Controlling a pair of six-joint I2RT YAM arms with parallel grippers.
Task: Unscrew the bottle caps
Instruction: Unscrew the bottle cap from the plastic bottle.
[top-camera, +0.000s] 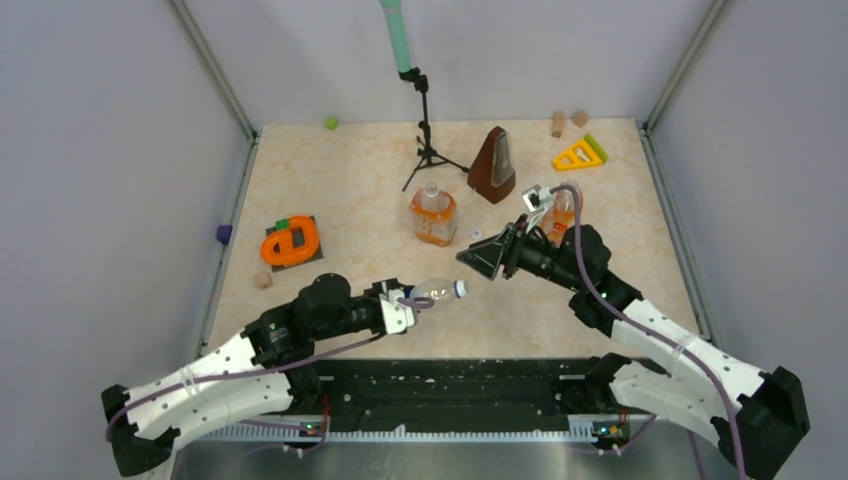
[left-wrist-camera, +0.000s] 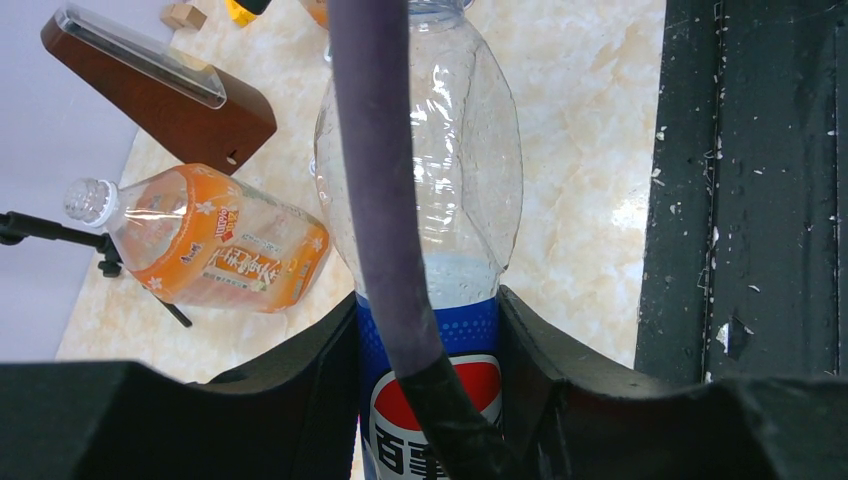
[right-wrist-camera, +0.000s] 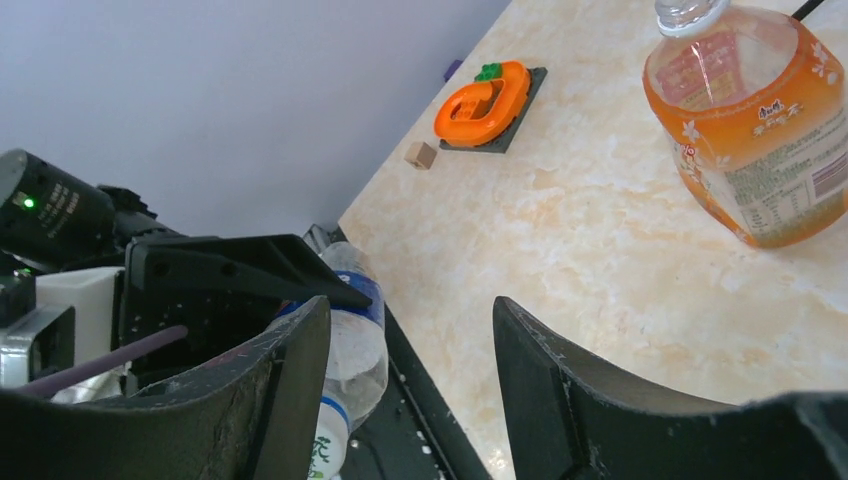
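Jaws of left arm (top-camera: 250, 365) tight on blue-label bottle (left-wrist-camera: 465, 180); jaws of right arm (top-camera: 650, 325) apart, empty.

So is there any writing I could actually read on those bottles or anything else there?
"百" plus a cut-off character, by a red-and-white round logo on the blue label: clear bottle, gripped in the left pincer.
Squat orange bottle: the label carries print and small characters, all too small to read.
Nothing else shows legible text.
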